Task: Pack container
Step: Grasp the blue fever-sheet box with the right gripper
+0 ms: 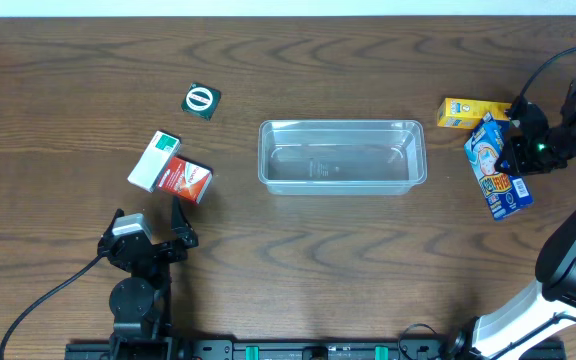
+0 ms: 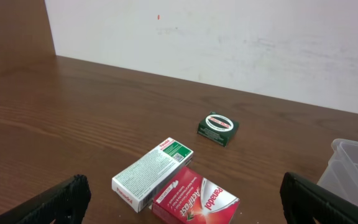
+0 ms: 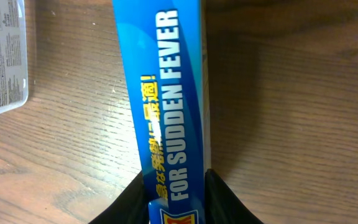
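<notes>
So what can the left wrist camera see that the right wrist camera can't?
Only the left wrist camera shows the green box, the white box beside the red box, a corner of the clear container, and the left fingers spread wide open. Only the right wrist camera shows the blue box that says FOR SUDDEN FEVER, with the right fingers at its two sides. Both show the brown wooden table and dark fingers at the bottom edge.
</notes>
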Controlling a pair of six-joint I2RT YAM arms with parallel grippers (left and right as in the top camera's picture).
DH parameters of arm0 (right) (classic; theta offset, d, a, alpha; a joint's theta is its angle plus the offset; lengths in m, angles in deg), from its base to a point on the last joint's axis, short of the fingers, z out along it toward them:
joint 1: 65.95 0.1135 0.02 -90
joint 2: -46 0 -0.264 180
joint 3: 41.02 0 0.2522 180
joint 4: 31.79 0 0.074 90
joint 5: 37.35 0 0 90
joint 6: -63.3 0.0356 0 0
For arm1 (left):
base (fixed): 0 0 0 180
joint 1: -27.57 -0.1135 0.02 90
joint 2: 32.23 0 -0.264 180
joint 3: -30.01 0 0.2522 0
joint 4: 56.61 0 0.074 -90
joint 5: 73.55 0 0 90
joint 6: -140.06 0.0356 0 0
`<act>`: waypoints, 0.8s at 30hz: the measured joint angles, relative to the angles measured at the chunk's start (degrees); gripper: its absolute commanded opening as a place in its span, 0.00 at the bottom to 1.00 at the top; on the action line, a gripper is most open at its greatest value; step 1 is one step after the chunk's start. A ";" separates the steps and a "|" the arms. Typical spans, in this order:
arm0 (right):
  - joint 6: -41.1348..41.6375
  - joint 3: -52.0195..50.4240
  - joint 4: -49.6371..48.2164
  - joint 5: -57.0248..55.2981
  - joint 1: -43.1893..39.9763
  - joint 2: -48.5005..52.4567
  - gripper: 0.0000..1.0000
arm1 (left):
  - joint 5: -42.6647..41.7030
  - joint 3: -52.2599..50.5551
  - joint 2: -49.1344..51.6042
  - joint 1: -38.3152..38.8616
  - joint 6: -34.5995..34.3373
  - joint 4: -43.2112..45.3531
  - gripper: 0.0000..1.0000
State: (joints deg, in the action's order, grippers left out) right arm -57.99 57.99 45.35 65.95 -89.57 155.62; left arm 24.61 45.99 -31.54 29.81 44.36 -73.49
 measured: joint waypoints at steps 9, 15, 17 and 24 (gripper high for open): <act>4.44 -0.13 0.04 0.24 0.00 0.00 0.39 | 0.00 0.00 0.00 0.00 0.00 0.00 0.98; 6.43 -0.22 -0.22 -1.40 0.22 0.00 0.37 | -0.02 0.00 0.00 0.00 0.00 0.00 0.98; 6.86 -0.24 -0.87 -2.71 0.55 0.00 0.33 | -0.02 0.00 0.00 0.00 0.00 0.00 0.98; 7.23 -0.26 -3.10 -5.92 2.64 0.00 0.24 | 0.00 0.00 0.00 0.00 -0.02 0.00 0.98</act>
State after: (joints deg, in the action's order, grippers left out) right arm -50.76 57.73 42.24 60.03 -86.93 155.62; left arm 24.61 45.99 -31.54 29.81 44.34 -73.49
